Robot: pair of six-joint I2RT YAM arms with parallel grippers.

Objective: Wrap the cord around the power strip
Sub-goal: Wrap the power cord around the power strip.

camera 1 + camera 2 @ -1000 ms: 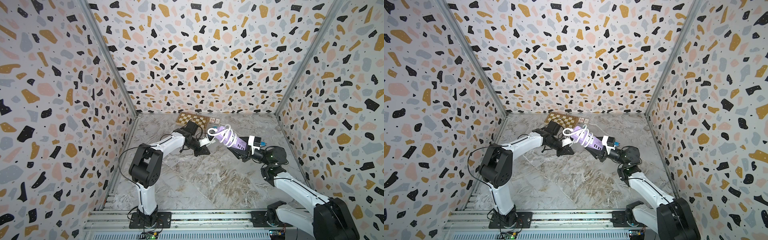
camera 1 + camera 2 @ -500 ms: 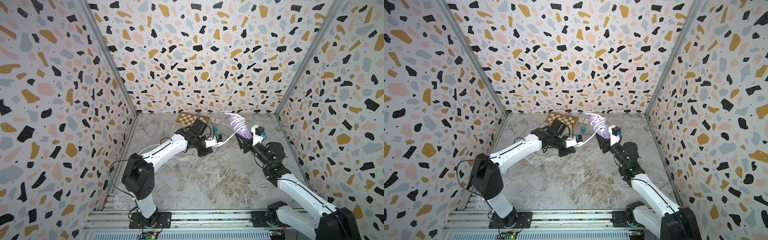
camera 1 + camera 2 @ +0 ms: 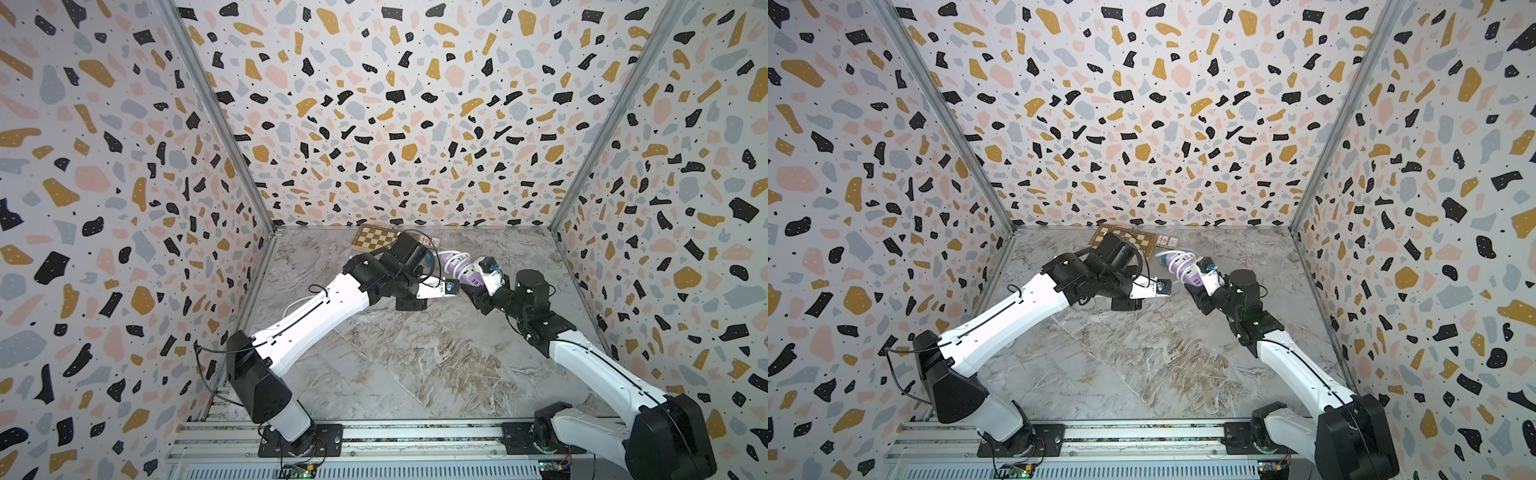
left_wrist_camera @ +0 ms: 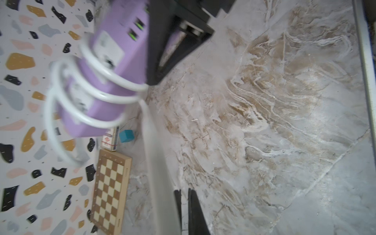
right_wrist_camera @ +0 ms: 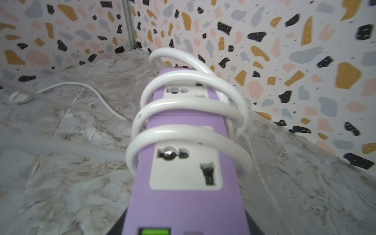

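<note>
The lilac power strip is lifted off the floor at the back, with my right gripper shut on its USB-port end. It also shows in a top view and in the right wrist view, where my right gripper clasps its near end. The white cord circles the strip in several loose loops. From the loops a blurred stretch of cord runs to my left gripper, which is shut on it. In both top views the left gripper sits just left of the strip. The plug lies on the floor.
A chessboard lies against the back wall. Beside it are a small card box and a teal cube. Patterned walls close the marble floor on three sides.
My left gripper has moved up. My right arm tipped the strip up toward the back wall, then lowered it again.
</note>
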